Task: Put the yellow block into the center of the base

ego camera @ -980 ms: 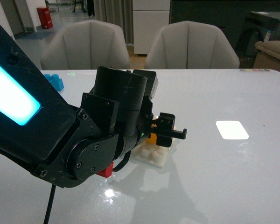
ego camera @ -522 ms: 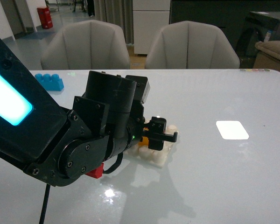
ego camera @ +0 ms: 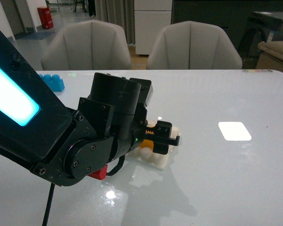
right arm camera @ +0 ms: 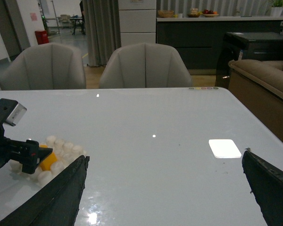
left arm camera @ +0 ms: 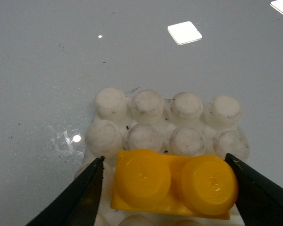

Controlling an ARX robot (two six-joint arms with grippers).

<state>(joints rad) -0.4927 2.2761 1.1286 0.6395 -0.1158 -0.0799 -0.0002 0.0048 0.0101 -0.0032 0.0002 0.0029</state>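
The yellow block (left arm camera: 174,183) sits on the white studded base (left arm camera: 146,104), with two rows of bare studs beyond it. My left gripper (left arm camera: 164,159) is open, one finger at each short end of the block. In the front view the left gripper (ego camera: 162,134) hangs low over the base (ego camera: 161,160), and a sliver of the yellow block (ego camera: 146,143) shows behind the fingers. My right gripper (right arm camera: 165,155) is open over bare table, well away from the base (right arm camera: 61,146) and the yellow block (right arm camera: 48,160).
A blue brick (ego camera: 51,81) lies at the table's far left. A red piece (ego camera: 98,173) shows under the left arm. Two chairs (ego camera: 193,44) stand behind the table. A bright light patch (ego camera: 234,131) lies on the table to the right.
The left gripper has shifted slightly left and down over the base. The right arm shows no movement.
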